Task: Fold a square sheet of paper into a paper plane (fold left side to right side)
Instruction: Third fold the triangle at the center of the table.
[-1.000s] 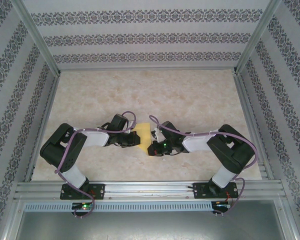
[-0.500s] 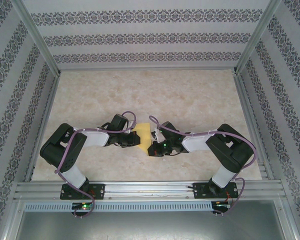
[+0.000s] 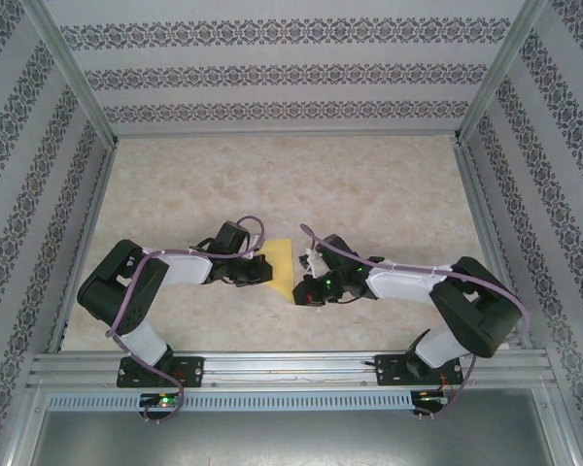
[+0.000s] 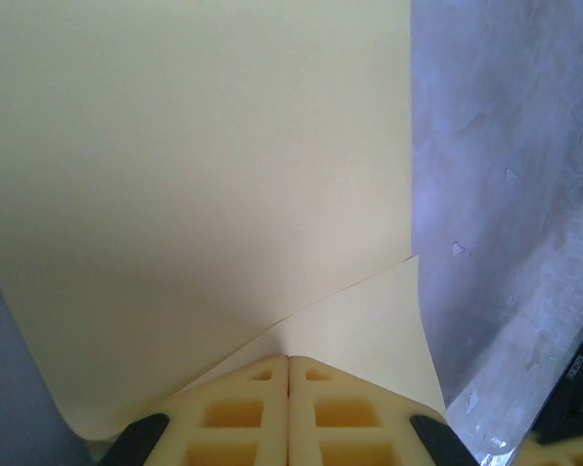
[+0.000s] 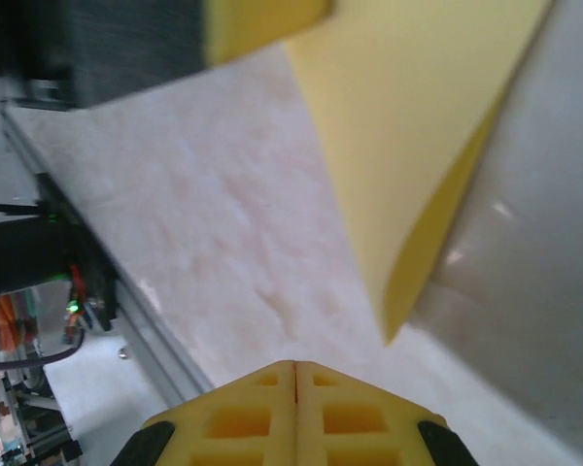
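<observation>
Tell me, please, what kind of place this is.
Probably a robot test cell in a lab: a marble-look table boxed in by patterned walls and an aluminium frame, with the left arm and right arm bolted at its near edge.

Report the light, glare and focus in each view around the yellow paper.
Top external: even, soft light, the square sheet of paper sharp. Left wrist: the paper is a flat, textureless yellow with soft shading by its crease; the table beside it is blurred. Right wrist: table smeared out of focus, a small glare patch at right, the paper's underside darker.
</observation>
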You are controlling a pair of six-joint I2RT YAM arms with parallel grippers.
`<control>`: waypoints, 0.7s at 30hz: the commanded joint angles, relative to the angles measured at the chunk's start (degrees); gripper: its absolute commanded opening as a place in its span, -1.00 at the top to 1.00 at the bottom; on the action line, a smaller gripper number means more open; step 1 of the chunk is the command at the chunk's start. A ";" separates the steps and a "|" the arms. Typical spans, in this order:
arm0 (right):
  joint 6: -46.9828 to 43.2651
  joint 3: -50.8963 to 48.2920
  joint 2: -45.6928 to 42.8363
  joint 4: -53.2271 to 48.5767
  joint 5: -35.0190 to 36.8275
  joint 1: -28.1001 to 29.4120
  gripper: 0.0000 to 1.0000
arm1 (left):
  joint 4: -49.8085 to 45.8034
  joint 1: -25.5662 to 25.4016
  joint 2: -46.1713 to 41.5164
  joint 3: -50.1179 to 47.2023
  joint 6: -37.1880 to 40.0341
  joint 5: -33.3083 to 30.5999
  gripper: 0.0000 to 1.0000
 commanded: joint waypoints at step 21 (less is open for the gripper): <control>0.91 7.26 13.86 2.35 6.35 1.62 1.00 | -3.45 -0.54 0.52 -1.05 0.34 -3.89 0.87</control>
